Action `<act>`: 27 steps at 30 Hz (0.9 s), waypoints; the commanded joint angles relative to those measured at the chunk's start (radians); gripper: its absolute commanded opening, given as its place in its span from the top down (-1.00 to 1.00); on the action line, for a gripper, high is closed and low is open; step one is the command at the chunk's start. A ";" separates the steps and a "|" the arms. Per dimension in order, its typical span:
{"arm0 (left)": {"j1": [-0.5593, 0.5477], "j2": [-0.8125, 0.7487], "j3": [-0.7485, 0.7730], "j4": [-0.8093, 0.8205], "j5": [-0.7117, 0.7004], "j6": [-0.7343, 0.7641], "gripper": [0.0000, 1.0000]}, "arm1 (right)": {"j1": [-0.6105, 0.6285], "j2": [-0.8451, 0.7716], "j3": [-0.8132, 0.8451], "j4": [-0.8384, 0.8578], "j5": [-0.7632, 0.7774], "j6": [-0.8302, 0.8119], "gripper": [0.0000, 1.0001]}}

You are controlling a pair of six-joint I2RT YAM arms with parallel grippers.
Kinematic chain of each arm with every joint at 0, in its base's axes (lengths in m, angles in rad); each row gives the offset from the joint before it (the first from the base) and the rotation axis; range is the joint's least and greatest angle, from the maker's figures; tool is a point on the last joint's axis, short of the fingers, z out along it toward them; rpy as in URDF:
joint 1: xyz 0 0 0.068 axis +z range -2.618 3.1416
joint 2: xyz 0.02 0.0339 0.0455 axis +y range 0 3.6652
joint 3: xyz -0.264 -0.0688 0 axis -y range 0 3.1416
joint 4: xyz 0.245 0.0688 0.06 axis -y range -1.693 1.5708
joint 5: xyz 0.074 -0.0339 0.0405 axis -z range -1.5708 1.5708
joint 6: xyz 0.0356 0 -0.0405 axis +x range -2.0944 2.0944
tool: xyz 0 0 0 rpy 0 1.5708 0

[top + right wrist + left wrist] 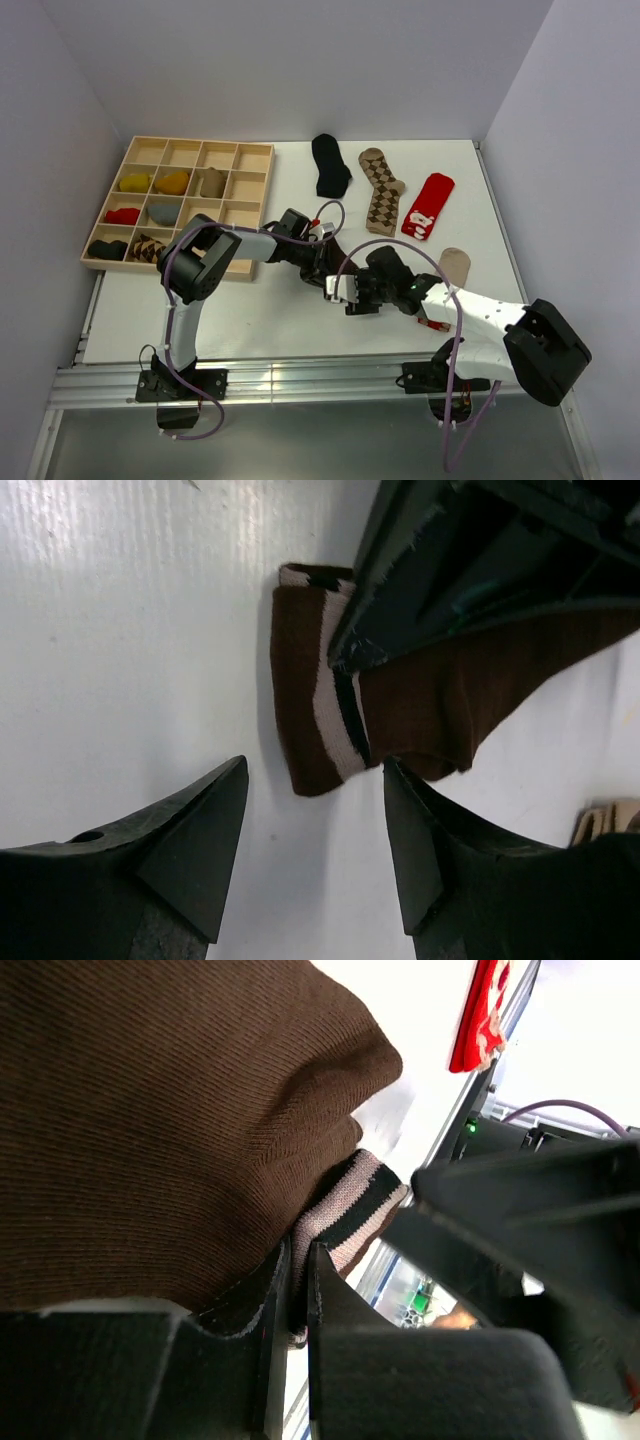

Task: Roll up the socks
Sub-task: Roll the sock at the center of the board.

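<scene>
My left gripper [298, 1265] is shut on the striped cuff of the dark brown sock [150, 1110], whose folded brown body fills the left wrist view. In the right wrist view the same sock [420, 695] lies on the white table with my left gripper's fingers [450, 570] pinching it from above. My right gripper [312, 775] is open, with its jaws on either side of the sock's striped end and just short of it. In the top view both grippers, left [318, 262] and right [342, 290], meet at the table's middle and hide the sock. Black [330, 165], brown argyle [382, 190], red [428, 205] and tan [455, 265] socks lie flat.
A pale wooden grid tray [130, 150] stands at the left and holds several rolled socks. The red sock [480, 1015] shows at the far edge of the left wrist view. Grey walls close in the table at the back and on both sides.
</scene>
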 commanded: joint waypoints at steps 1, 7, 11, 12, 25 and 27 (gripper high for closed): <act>0.003 0.025 0.013 -0.065 -0.005 0.006 0.99 | 0.070 0.025 -0.003 0.122 0.099 -0.022 -0.28; 0.006 0.017 0.018 -0.074 0.014 0.011 0.99 | 0.123 0.123 0.012 0.199 0.161 -0.019 -0.15; 0.009 0.007 0.017 -0.066 0.029 0.003 0.99 | 0.129 0.188 0.067 0.150 0.179 -0.004 0.42; 0.010 0.001 0.013 -0.065 0.032 0.005 0.97 | 0.128 0.194 0.069 0.147 0.185 -0.007 0.45; 0.048 -0.320 -0.238 0.280 -0.244 -0.113 0.14 | -0.018 0.380 0.402 -0.493 -0.172 -0.019 0.61; 0.053 -0.401 -0.308 0.377 -0.328 -0.132 0.14 | -0.059 0.424 0.431 -0.536 -0.192 -0.032 0.61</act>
